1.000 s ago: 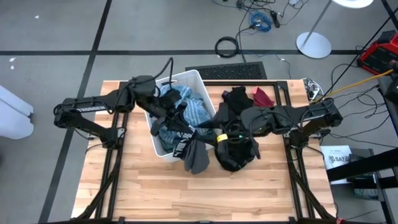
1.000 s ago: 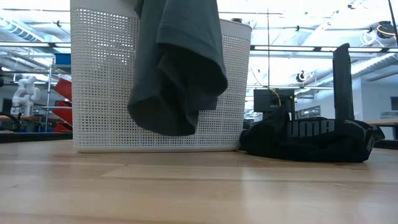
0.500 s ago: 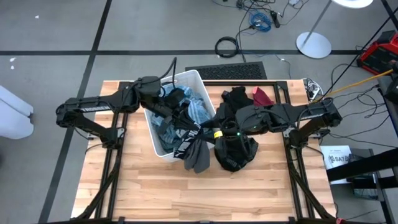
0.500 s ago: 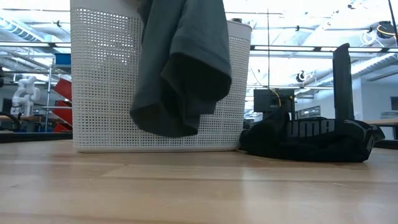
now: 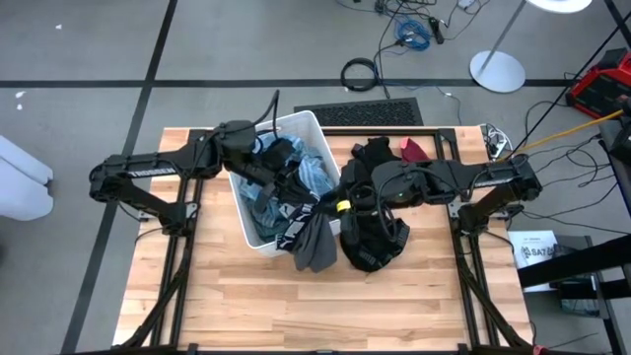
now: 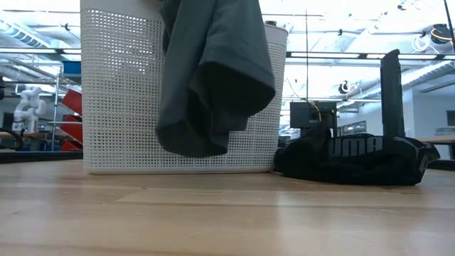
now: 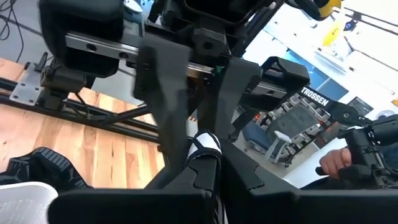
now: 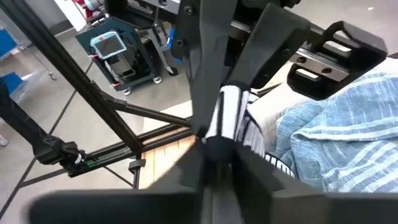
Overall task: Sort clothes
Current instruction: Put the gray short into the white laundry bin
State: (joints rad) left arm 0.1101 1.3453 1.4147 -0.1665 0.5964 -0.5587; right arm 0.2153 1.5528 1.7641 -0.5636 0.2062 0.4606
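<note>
**Both claws on one garment at the bin's rim**

Dark grey garment [image 6: 213, 78] hangs over the near wall of the white bin [image 5: 248, 225], folds drooping almost to the tabletop [image 5: 394, 306]. Its upper edge carries a black band with white lettering, unreadable from above.

- Left claw [image 5: 294, 202]: clenched on the black-and-white band [image 7: 208, 149].
- Right claw [image 5: 333, 209]: pinching the same striped band [image 8: 227, 118] from the other side.
- Inside the bin: light blue striped cloth [image 5: 311, 176] and other dark pieces piled up.
- Black garment [image 6: 355, 160] heaped on the tabletop just right of the bin; "UMA" readable in pale letters across it in the low view.
- Red garment [image 5: 416, 153] and a black one [image 5: 375, 153] lie behind it.
- "TROSSEN" printed on an arm in the left wrist view.
</note>
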